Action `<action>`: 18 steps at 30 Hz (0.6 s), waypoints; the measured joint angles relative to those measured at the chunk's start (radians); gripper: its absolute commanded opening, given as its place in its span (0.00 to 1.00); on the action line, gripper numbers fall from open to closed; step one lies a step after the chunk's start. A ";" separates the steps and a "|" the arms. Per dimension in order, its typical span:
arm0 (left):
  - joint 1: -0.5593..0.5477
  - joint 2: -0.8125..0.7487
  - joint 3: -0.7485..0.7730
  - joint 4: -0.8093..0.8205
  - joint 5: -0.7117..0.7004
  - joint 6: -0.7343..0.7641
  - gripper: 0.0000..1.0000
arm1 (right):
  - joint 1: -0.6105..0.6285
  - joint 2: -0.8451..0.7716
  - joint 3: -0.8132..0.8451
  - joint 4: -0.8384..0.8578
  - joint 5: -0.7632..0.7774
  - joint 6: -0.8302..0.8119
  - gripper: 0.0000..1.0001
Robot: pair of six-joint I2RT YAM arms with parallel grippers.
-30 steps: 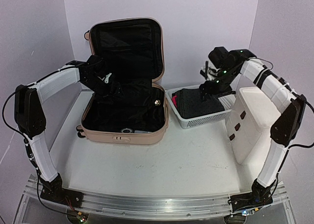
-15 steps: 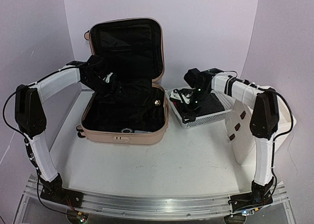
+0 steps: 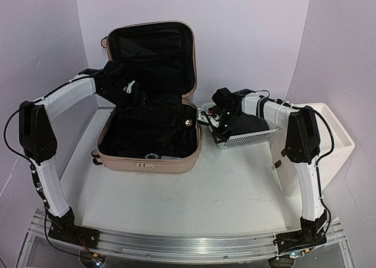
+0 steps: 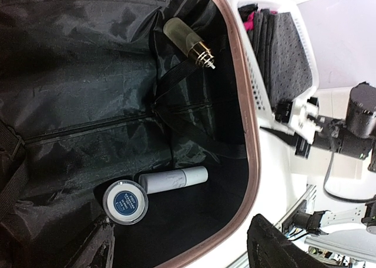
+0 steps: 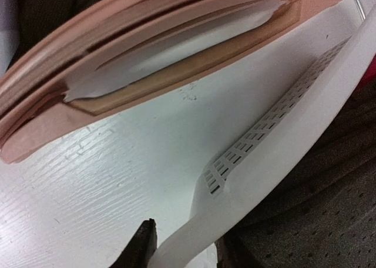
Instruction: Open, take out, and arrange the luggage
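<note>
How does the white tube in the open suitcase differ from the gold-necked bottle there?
The white tube is plain and opaque; the bottle is frosted with a shiny gold neck. The tube lies beside a round blue-topped jar; the bottle lies alone by a black strap. Both lie on their sides on the black lining of the suitcase.

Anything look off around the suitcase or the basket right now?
Only the basket: it sits skewed, one corner close to the suitcase, with the right fingers pinching its rim. Nothing looks spilled or broken; a bottle, tube and jar lie loose inside the suitcase.
</note>
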 measured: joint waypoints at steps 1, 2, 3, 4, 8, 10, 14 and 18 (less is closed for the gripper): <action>0.000 0.004 0.002 -0.001 0.000 0.000 0.78 | -0.006 0.006 0.010 0.006 0.000 0.014 0.26; 0.000 0.009 0.005 -0.002 0.000 0.000 0.78 | -0.016 0.011 0.017 0.014 -0.002 0.025 0.25; 0.000 0.014 0.009 -0.001 0.001 0.000 0.78 | -0.029 0.016 0.023 0.023 -0.005 0.036 0.25; 0.000 0.020 0.011 -0.001 0.001 0.000 0.78 | -0.043 0.020 0.027 0.032 -0.011 0.045 0.25; 0.000 0.034 0.011 -0.002 0.000 -0.002 0.78 | -0.106 0.041 0.055 0.048 -0.024 0.050 0.24; 0.000 0.037 0.011 -0.002 0.000 -0.003 0.78 | -0.134 0.061 0.085 0.054 -0.021 0.057 0.23; 0.000 0.037 0.011 -0.002 0.000 -0.005 0.78 | -0.181 0.088 0.126 0.072 -0.010 0.095 0.19; 0.000 0.037 0.011 -0.001 0.000 -0.008 0.78 | -0.202 0.092 0.135 0.073 0.026 0.126 0.16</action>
